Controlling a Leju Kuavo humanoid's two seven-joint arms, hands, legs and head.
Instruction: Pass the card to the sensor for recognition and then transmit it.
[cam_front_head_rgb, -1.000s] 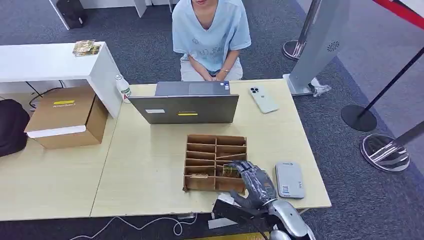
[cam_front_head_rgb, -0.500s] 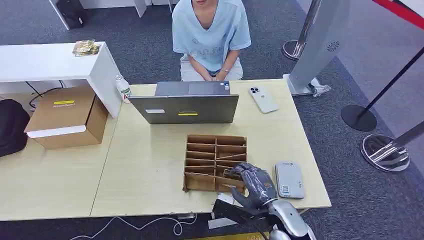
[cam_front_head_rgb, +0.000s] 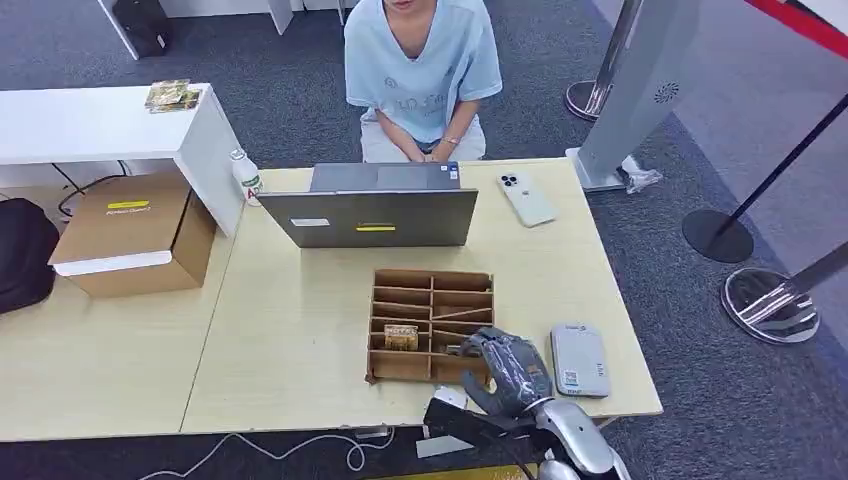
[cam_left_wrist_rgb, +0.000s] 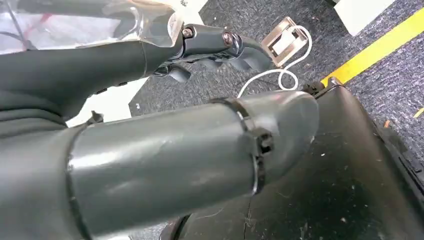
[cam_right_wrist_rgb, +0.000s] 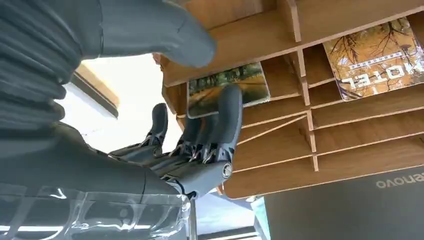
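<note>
Two cards: one landscape card (cam_right_wrist_rgb: 227, 88) lying in a near compartment of the tray (cam_front_head_rgb: 431, 283), under the right robot hand's fingers (cam_right_wrist_rgb: 227, 112); another card (cam_front_head_rgb: 400, 336) printed MOTEL in a compartment on the tray's left side.
Right robot hand (cam_front_head_rgb: 505, 368): at the tray's near right corner, fingers reaching into a compartment, one fingertip lying on the landscape card, thumb up above the tray wall; hard to tell whether the card is pinched or only touched.
Left robot hand (cam_left_wrist_rgb: 220, 47): hanging low over grey carpet, fingers open, holding nothing.
Sensor (cam_front_head_rgb: 579, 359): flat grey pad on the bench (cam_front_head_rgb: 290, 330), just beside the tray's right edge, close to the right robot hand.
Laptop (cam_front_head_rgb: 372, 215): open beyond the tray, lid toward the robot.
Phone (cam_front_head_rgb: 526, 198): face down, right of the laptop.
Person (cam_front_head_rgb: 422, 70): seated at the far side of the bench.
</note>
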